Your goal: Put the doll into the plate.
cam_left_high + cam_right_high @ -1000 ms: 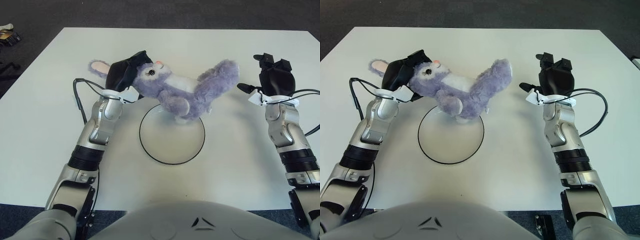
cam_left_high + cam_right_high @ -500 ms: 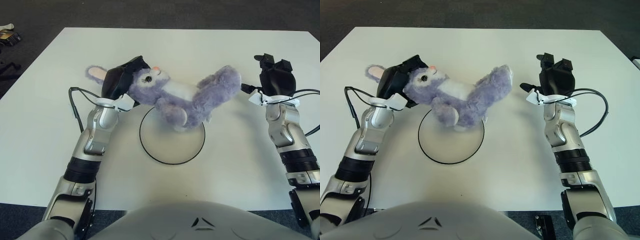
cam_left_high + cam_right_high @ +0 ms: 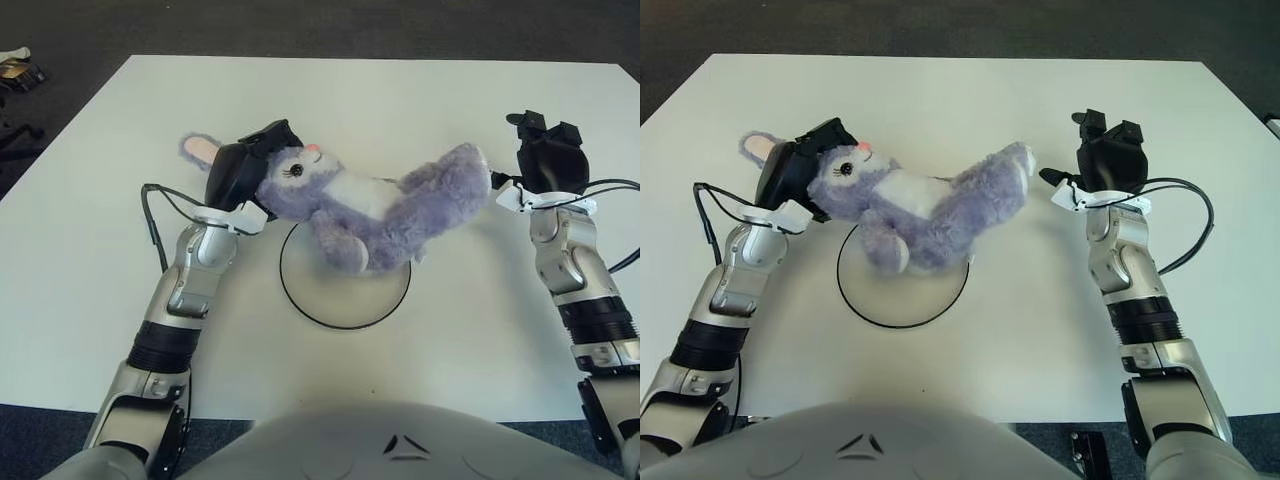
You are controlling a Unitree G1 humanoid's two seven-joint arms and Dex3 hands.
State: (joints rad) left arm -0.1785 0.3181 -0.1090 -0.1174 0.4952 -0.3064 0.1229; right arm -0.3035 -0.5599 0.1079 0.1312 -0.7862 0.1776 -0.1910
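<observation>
1. White surface [image 3: 120, 330] carried a round white plate with a dark rim [image 3: 345, 315].
2. Left hand [image 3: 243, 172] clenched the fluffy purple rabbit doll [image 3: 375, 205] by its head, body overlapping the plate's far rim.
3. Right hand [image 3: 547, 160] showed just right of the doll's feet; it was open and empty.
4. Best lowered centrally before letting go.

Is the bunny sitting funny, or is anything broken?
Nothing looks broken. The purple bunny doll lies tilted on its side, only partly over the plate; its head and feet stick out past the rim. The left hand grips its head. The right hand shows just beside its feet.
</observation>
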